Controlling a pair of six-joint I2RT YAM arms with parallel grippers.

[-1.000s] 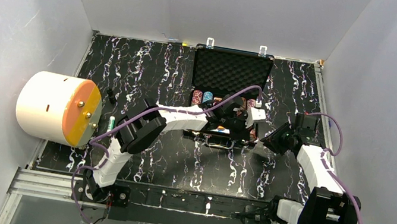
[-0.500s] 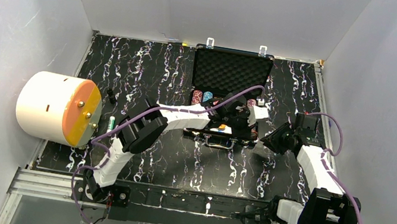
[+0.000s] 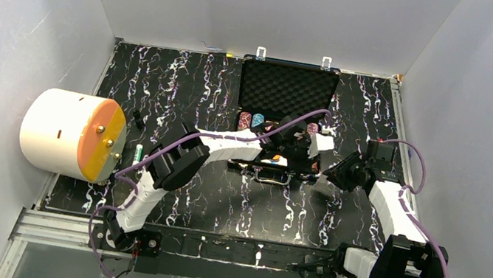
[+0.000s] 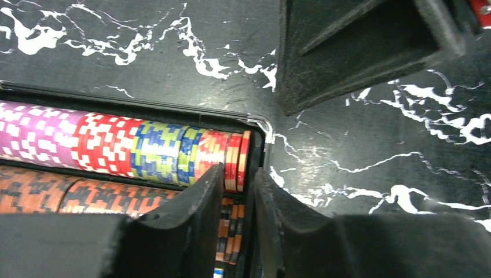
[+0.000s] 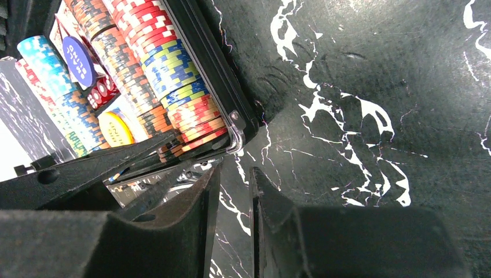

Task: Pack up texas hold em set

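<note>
The black briefcase [image 3: 287,89] lies open at the table's back centre, foam lid up. Rows of multicoloured poker chips [image 4: 116,147] fill its tray, also in the right wrist view [image 5: 168,63], with a blue round button [image 5: 79,55], a yellow button [image 5: 116,128] and a red die [image 5: 104,91]. My left gripper [image 3: 299,150] hovers over the case's near right corner [image 4: 263,130], jaws almost together [image 4: 240,171], holding nothing. My right gripper [image 3: 334,171] sits just right of that corner, low over the table, jaws almost together [image 5: 235,174] and empty. Card decks are hidden.
A big white drum with an orange face [image 3: 69,133] lies at the left edge, a small green-and-white cylinder [image 3: 139,153] beside it. White walls close in the table on three sides. My right gripper's dark fingers [image 4: 353,46] show close by in the left wrist view.
The left gripper has crept slightly right and back along the case's right end. The right gripper has stayed where it was.
</note>
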